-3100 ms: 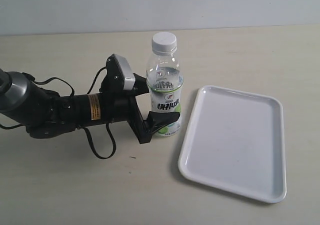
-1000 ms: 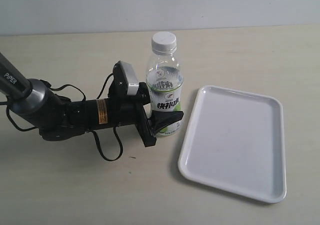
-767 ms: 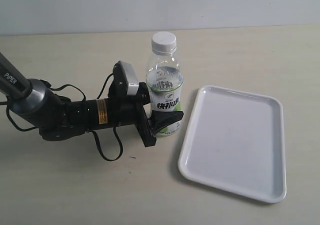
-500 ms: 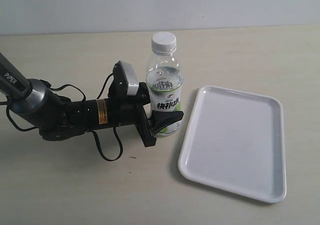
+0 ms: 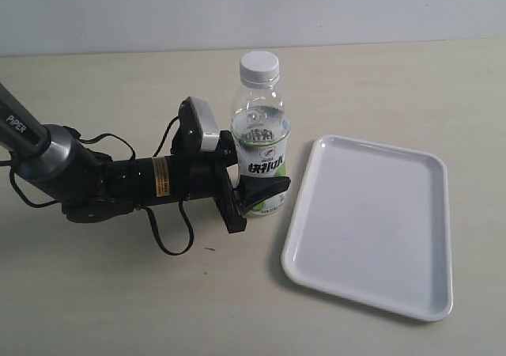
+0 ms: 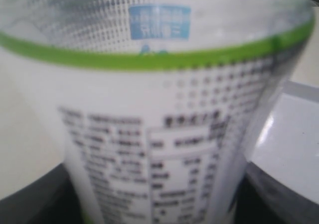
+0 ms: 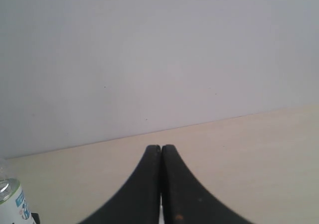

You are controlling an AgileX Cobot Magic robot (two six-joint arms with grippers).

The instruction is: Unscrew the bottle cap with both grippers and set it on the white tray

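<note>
Clasping the bottle (image 5: 259,146) low, left hand (image 5: 255,176), far fingertip hidden; right hand (image 7: 161,150) pinched together, apparently empty.

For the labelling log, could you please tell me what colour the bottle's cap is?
White. The bottle cap shows best in the exterior view.

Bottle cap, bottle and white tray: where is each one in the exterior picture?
bottle cap (image 5: 259,61), exterior view, on its flat top.
bottle (image 5: 262,160), exterior view, on the label's front.
white tray (image 5: 371,221), exterior view, on its bare floor.
</note>
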